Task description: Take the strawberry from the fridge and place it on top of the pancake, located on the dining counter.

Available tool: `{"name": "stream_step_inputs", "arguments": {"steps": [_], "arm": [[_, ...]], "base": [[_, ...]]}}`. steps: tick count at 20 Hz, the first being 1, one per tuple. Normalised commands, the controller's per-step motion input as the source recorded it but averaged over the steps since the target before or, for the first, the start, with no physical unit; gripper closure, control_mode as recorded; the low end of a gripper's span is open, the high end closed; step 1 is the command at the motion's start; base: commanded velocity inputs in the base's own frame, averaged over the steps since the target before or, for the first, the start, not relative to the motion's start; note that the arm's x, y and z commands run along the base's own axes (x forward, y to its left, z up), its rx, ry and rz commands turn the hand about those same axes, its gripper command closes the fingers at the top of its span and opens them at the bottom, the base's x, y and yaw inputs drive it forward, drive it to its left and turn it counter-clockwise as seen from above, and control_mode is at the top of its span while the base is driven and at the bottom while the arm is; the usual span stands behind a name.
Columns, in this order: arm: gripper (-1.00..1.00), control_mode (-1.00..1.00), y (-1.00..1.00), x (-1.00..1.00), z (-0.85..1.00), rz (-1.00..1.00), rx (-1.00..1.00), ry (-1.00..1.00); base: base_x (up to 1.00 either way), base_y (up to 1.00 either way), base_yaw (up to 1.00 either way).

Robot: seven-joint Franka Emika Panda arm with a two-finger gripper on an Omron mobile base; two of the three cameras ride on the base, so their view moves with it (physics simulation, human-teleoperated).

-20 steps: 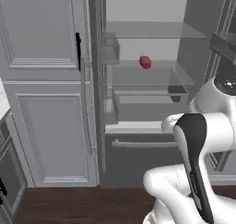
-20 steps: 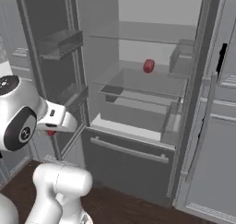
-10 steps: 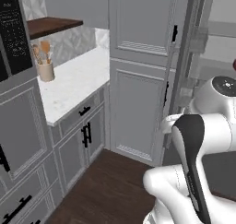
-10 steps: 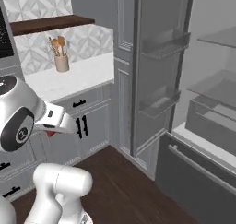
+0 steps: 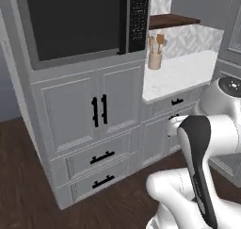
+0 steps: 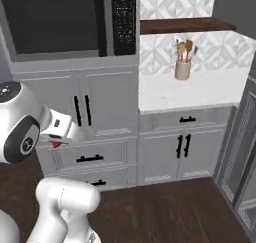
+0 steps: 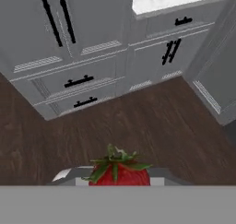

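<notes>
Now, at the far left of the left base view, a built-in microwave point(image 5: 77, 23) with a dark door sits high in a tall grey cabinet point(image 5: 89, 115) whose two panelled doors carry paired vertical black handles point(image 5: 99, 111), with two drawers below, each with a short black pull. Right of that unit a lower run of grey cabinets carries a white marble wall counter point(image 5: 181, 72), and on it stands a tan utensil holder point(image 5: 155, 58) with wooden spoons sticking up, under a dark wooden shelf point(image 5: 172, 20) and a patterned tile backsplash point(image 6: 175, 4). Dark wood floor point(image 5: 28, 176) lies in front of the cabinets. Farther right in that view the white arm point(image 5: 207, 143) rises and blocks part of the lower cabinets. In the right base view the same microwave, tall cabinet and counter appear from the other side, with the arm at the left edge; a small spot of red shows just under the hand there, too small to make out. In the hand view the gripper point(image 7: 119, 179) is clamped on the strawberry point(image 7: 120, 172), which sits between the fingertips with its green leaves up, held in the air above the floor in front of the grey drawers.
</notes>
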Motion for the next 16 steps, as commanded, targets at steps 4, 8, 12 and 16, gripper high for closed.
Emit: {"name": "stream_step_inputs", "arguments": {"steps": [4, 8, 12, 16], "arm": [[1.0, 1.0, 0.0, 0.0, 0.0, 0.0, 0.0, 0.0], [1.0, 1.0, 0.0, 0.0, 0.0, 0.0, 0.0, 0.0], [1.0, 1.0, 0.0, 0.0, 0.0, 0.0, 0.0, 0.0], [1.0, 1.0, 0.0, 0.0, 0.0, 0.0, 0.0, 0.0]], "base": [[-0.03, 1.0, 0.6], [0.0, 1.0, 0.47], [0.04, 1.0, 0.4], [0.18, 1.0, 0.29]]}}
